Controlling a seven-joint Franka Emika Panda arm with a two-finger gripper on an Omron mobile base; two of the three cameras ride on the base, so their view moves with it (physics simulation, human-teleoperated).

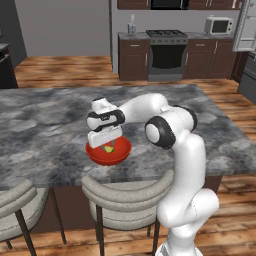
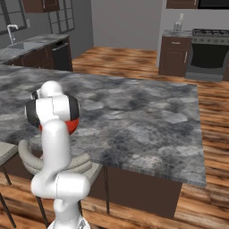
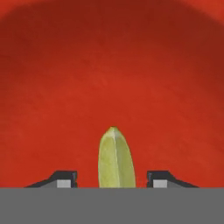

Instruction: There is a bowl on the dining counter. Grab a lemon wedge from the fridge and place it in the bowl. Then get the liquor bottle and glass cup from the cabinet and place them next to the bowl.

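Observation:
A red bowl (image 1: 99, 156) sits on the dining counter (image 1: 45, 130) near its front edge. My gripper (image 1: 107, 144) points down into it. In the hand view the bowl's red inside (image 3: 113, 74) lies close ahead. A yellow-green lemon wedge (image 3: 116, 159) stands between my two fingertips (image 3: 64, 179), with a gap on each side. The gripper (image 3: 113, 180) is open. The wedge (image 1: 108, 148) shows just under the hand. In the right base view my arm hides most of the bowl (image 2: 74, 125). The liquor bottle and glass cup are out of view.
Two grey stools (image 1: 125, 200) stand under the counter's front edge below the bowl. Beyond the counter are a stove (image 1: 166, 55), a microwave (image 1: 218, 25) and dark cabinets (image 1: 134, 57). A sink (image 2: 18, 44) lies far left.

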